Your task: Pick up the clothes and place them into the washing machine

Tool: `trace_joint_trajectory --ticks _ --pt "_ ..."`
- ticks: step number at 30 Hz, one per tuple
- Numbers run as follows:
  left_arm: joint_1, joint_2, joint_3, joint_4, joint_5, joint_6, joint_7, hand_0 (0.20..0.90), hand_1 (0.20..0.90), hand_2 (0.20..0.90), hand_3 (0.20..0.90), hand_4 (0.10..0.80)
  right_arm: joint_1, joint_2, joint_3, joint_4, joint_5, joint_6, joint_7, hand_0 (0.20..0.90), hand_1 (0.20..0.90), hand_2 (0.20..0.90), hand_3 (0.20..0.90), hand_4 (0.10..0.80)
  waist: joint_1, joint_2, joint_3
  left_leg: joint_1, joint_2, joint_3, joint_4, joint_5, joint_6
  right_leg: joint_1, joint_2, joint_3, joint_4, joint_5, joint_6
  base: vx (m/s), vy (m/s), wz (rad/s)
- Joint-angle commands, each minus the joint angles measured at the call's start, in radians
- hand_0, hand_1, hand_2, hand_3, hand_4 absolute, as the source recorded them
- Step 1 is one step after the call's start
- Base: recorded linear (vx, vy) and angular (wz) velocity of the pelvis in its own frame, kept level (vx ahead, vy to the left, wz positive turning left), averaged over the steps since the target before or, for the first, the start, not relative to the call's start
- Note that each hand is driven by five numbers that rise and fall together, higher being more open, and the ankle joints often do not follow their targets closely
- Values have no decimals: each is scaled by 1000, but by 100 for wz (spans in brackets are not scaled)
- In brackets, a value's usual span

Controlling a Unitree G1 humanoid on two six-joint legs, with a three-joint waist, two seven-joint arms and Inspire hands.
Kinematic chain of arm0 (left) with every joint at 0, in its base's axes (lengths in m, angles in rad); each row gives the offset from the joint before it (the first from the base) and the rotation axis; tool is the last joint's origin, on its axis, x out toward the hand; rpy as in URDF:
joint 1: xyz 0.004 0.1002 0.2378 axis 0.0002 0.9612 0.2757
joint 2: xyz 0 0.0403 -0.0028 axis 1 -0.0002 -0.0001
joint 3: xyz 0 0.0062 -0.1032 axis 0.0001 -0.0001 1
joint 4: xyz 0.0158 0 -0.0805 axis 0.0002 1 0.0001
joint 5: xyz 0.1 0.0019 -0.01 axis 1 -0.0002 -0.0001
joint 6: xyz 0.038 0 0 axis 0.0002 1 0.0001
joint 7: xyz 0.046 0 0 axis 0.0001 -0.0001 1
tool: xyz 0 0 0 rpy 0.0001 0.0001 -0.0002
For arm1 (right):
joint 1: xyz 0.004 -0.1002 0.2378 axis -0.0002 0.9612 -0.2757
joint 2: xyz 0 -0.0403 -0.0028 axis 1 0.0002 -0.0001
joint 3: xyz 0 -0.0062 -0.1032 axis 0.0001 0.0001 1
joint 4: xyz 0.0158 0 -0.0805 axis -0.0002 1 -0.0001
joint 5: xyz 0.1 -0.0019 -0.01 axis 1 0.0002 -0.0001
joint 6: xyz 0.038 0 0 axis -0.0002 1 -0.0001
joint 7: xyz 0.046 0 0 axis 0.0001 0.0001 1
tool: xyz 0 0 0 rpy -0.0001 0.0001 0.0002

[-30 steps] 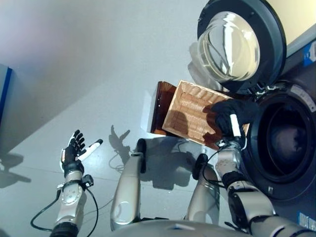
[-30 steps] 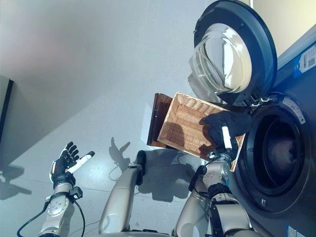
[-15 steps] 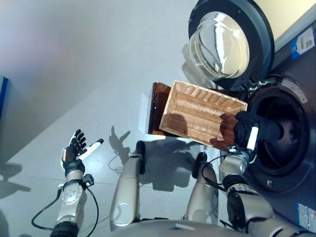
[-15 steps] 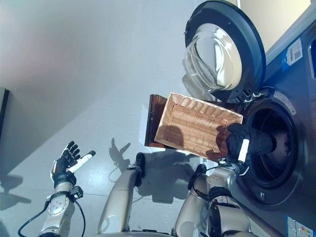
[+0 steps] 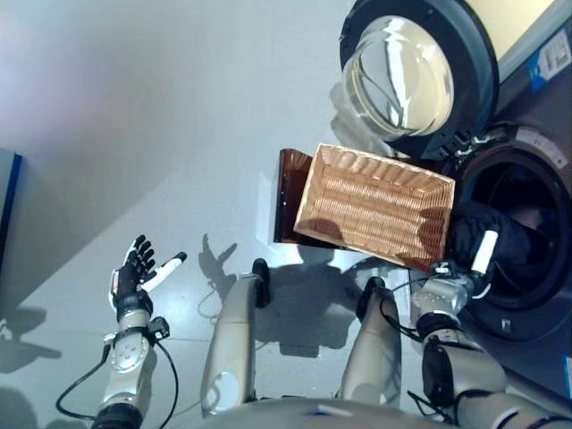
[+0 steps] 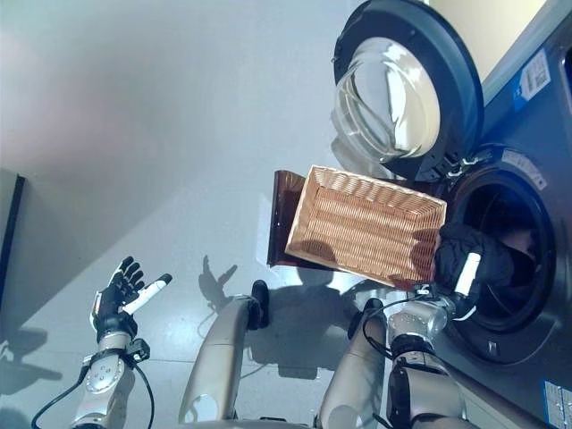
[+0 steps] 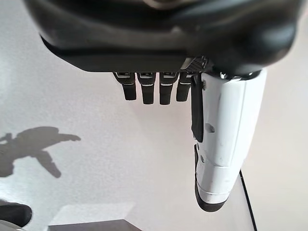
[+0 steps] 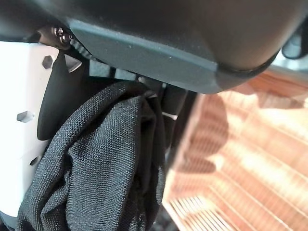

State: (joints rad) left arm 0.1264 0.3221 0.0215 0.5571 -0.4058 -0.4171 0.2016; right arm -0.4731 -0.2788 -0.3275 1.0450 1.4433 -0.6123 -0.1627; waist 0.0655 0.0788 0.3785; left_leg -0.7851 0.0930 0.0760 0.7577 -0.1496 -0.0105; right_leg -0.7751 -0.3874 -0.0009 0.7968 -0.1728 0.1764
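A black garment (image 8: 96, 183) is bunched in my right hand (image 6: 471, 266), whose fingers curl round it beside the white-covered thumb (image 8: 19, 120). Hand and garment hang at the mouth of the washing machine's drum (image 6: 514, 223), just past the right end of the wicker basket (image 5: 375, 206). The inside of the basket shows no clothes. The round glass door (image 5: 407, 76) stands swung open above the basket. My left hand (image 5: 134, 273) is held out low at the left over the floor, with straight fingers (image 7: 149, 86) holding nothing.
The basket rests on a dark brown stand (image 5: 288, 192) on the grey floor. A blue-edged panel (image 5: 7, 210) shows at the far left edge. The washing machine's dark front (image 6: 536, 125) fills the right side.
My right hand has carried the black garment from over the basket rightward to the drum's mouth. The camera has shifted a little; the left hand has stayed put.
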Motion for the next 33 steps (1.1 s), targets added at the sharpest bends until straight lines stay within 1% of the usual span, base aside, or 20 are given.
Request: trace_joint_trajectory --ticks 1,6,7,8,11,13,15,16,17,18,19,20,22,23,24,25,26,27,28,33 --pt "41 68 70 -43 3 -81 35 900 900 900 900 800 -9 -122 -17 -11 -40 -102 3 200 200 200 200 300 1 7 -33 14 57 -64 2 -23 -87 -12 -5 45 -44 85 -49 -40 -7 -1" --pt "56 77 87 -42 9 -79 36 900 900 900 900 800 -29 -161 -8 -22 -63 -109 -12 200 200 200 200 300 7 0 -36 -32 59 -72 51 -34 -86 -61 3 56 8 66 -58 -24 -18 -1" --pt "56 77 87 -37 8 -80 35 900 900 900 900 800 -31 -166 -8 -18 -65 -106 -15 200 200 200 200 300 7 -1 -42 -26 62 -76 63 -64 -91 -58 5 59 24 37 -53 0 0 0" --pt "57 77 87 -37 7 -81 35 900 900 900 900 800 -31 -167 -9 -18 -65 -106 -15 200 200 200 200 300 6 -1 -36 -35 61 -73 60 -40 -88 -66 4 58 17 59 -59 -16 -7 3" --pt "58 81 87 -39 6 -81 30 900 900 900 900 800 -39 -183 0 -10 -75 -101 -20 200 200 200 200 300 8 -2 -40 -41 63 -72 58 -37 -89 -75 5 56 18 63 -60 -41 -1 2" --pt "69 87 98 -63 9 -79 29 900 900 900 900 800 -54 -215 9 7 -102 -85 -37 200 200 200 200 300 13 -2 -51 -38 65 -75 66 -66 -93 -80 8 61 34 38 -54 67 -28 -2" --pt "67 94 103 -41 7 -80 28 900 900 900 900 800 -73 -247 3 15 -106 -83 -48 200 200 200 200 300 15 -3 -55 -46 64 -75 65 -64 -92 -92 11 65 32 42 -54 -20 -9 1" --pt "71 95 104 -51 6 -80 26 900 900 900 900 800 -79 -261 -4 20 -103 -84 -49 200 200 200 200 300 15 -2 -52 -60 63 -72 61 -38 -88 -105 11 63 24 67 -59 -23 -6 -5" --pt "74 99 106 -56 8 -80 24 900 900 900 900 800 -87 -275 -13 25 -100 -89 -57 200 200 200 200 300 16 -1 -60 -55 64 -75 64 -62 -92 -100 10 64 34 42 -53 -15 -9 -8" --pt "78 100 105 -60 9 -78 23 900 900 900 900 800 -94 -289 -20 34 -98 -93 -63 200 200 200 200 300 17 0 -61 -57 64 -76 63 -62 -92 -104 10 66 34 42 -53 0 0 0" --pt "80 109 104 -66 12 -76 21 900 900 900 900 800 -113 -321 -30 57 -86 -93 -80 200 200 200 200 300 15 1 -59 -66 63 -73 59 -39 -87 -116 10 66 31 62 -58 0 0 0" --pt "79 108 104 -66 12 -76 20 900 900 900 900 800 -115 -323 -29 60 -86 -92 -80 200 200 200 200 300 16 1 -64 -59 63 -76 64 -63 -91 -111 11 69 41 40 -53 0 0 0" --pt "81 110 108 -72 8 -73 18 900 900 900 900 800 -134 -348 -34 61 -84 -91 -91 200 200 200 200 300 15 2 -67 -62 65 -75 66 -62 -90 -116 13 71 46 37 -54 8 3 -12" --pt "90 113 111 -81 6 -72 12 900 900 900 900 800 -141 -373 -38 56 -89 -90 -95 200 200 200 200 300 13 1 -66 -69 66 -70 61 -39 -87 -123 13 67 39 58 -59 10 0 -13" --pt "90 112 111 -81 6 -72 12 900 900 900 900 800 -142 -374 -38 57 -90 -90 -95 200 200 200 200 300 14 1 -73 -61 66 -73 65 -63 -91 -117 14 69 47 36 -54 11 -5 12" --pt "90 113 112 -77 4 -70 10 900 900 900 900 800 -153 -391 -30 64 -100 -87 -103 200 200 200 200 300 15 1 -75 -63 67 -72 66 -63 -91 -119 14 69 48 36 -54 -1 -6 32" --pt "93 116 112 -82 0 -71 6 900 900 900 900 800 -172 -416 -15 59 -114 -83 -108 200 200 200 200 300 12 -1 -73 -72 67 -68 55 -33 -87 -127 12 66 32 68 -58 4 -6 21" --pt "93 115 113 -82 -1 -71 6 900 900 900 900 800 -173 -416 -14 60 -115 -82 -109 200 200 200 200 300 13 -1 -78 -64 68 -72 61 -60 -91 -121 13 68 43 42 -52 -90 1 -17" --pt "94 117 112 -80 0 -71 5 900 900 900 900 800 -181 -425 -7 54 -119 -83 -109 200 200 200 200 300 12 -2 -74 -72 68 -68 53 -32 -87 -127 12 65 31 68 -58 5 -3 -32" --pt "100 118 110 -82 -11 -73 2 900 900 900 900 800 -212 -448 18 26 -127 -90 -107 200 200 200 200 300 11 -6 -72 -70 70 -68 47 -30 -89 -126 11 63 28 69 -57 8 -1 4"
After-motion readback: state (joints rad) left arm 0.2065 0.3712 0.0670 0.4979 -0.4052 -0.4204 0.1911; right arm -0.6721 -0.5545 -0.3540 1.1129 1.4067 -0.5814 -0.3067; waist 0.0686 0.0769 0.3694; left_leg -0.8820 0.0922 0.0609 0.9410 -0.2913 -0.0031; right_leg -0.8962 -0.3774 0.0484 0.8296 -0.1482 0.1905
